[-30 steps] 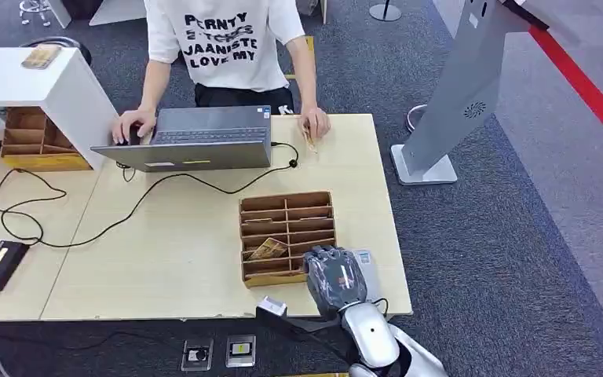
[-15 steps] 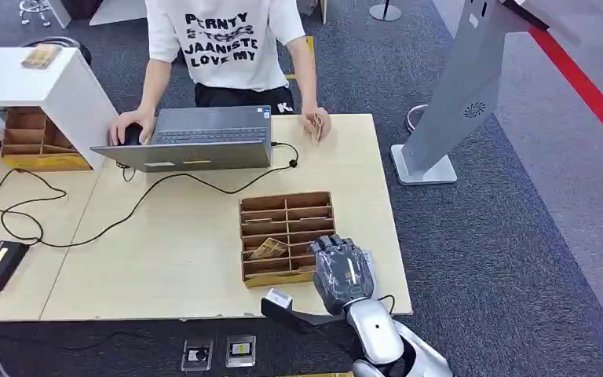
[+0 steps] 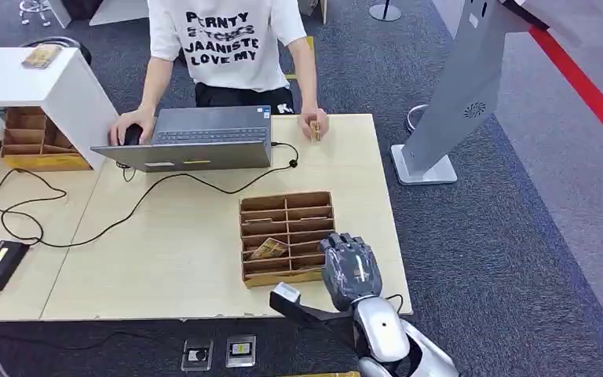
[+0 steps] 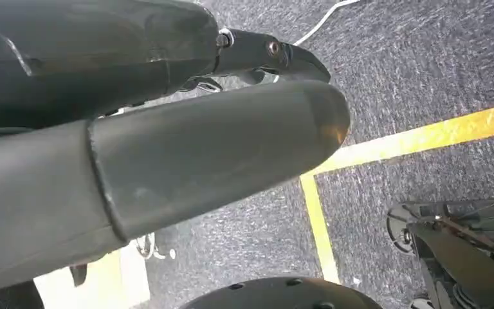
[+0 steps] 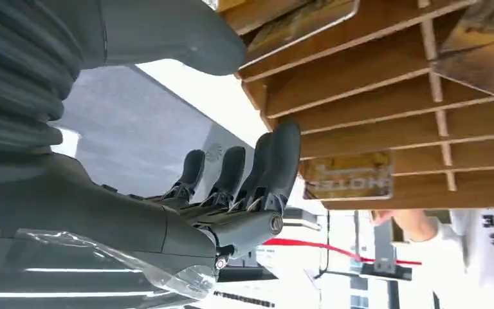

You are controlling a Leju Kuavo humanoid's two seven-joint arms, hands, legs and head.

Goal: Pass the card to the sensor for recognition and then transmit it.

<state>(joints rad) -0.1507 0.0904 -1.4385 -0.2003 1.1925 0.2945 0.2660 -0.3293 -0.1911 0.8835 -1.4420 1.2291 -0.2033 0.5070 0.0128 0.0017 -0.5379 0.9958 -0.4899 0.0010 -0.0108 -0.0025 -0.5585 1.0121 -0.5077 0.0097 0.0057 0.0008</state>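
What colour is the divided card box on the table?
The card box is brown, like cardboard or thin wood; the head view shows it best.

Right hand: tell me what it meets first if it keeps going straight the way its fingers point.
Probably the wooden card organizer. The right hand sits open at the organizer's near right corner, fingers pointing toward it across the table. The right wrist view shows the compartments just ahead, one holding a card. Depth is unclear; it might skim the right wall instead.

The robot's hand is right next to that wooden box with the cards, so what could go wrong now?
The right hand is close beside the wooden card box and near the table's edge, so it might bump and shift the box. The card lies tilted in a narrow slot, so the fingers may fumble it.
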